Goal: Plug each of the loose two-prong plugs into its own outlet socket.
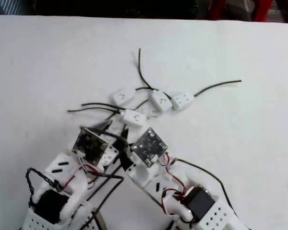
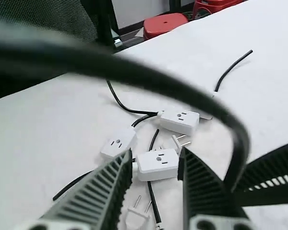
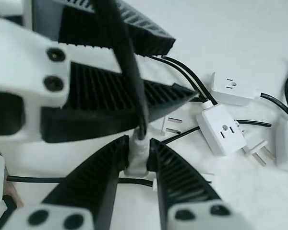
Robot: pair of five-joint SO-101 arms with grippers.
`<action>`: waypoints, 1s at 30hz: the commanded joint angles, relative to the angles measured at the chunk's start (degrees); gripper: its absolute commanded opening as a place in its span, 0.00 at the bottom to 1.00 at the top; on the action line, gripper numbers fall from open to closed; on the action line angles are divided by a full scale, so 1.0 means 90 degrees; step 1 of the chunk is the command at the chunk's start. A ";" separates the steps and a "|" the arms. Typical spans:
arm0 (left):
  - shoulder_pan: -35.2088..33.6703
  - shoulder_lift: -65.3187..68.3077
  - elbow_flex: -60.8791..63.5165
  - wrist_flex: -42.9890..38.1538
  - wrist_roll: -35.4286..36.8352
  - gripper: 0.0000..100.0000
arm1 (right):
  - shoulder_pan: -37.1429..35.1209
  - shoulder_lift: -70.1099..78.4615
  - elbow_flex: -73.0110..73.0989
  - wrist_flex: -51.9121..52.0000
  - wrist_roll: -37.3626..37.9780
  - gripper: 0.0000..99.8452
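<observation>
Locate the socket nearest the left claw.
Left wrist view: the socket lies inside the open left claw, a loose plug just beyond.

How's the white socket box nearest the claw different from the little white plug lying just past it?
The white socket box is bigger, with face slots; the little white plug has two metal prongs. The box lies just ahead of the open left gripper; the plug farther off. Both are white.

Sockets [image 1: 161,99] & tangled cords [image 1: 140,67] block centre; bare table [image 1: 249,52] gives free passage beyond, L & R.
</observation>
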 commanded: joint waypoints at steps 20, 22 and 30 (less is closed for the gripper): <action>-0.2564 -0.0063 0.0274 0.0049 0.0029 0.17 | 0.1402 0.0982 -0.0547 -0.0435 0.0029 0.02; -0.2593 -0.0063 0.0479 0.0039 0.0020 0.17 | 0.1402 0.1587 -0.0723 -0.0611 0.0029 0.02; -0.2593 -0.0063 0.1221 0.0039 -0.0713 0.17 | 0.1558 0.3072 -0.0801 -0.1353 0.0010 0.02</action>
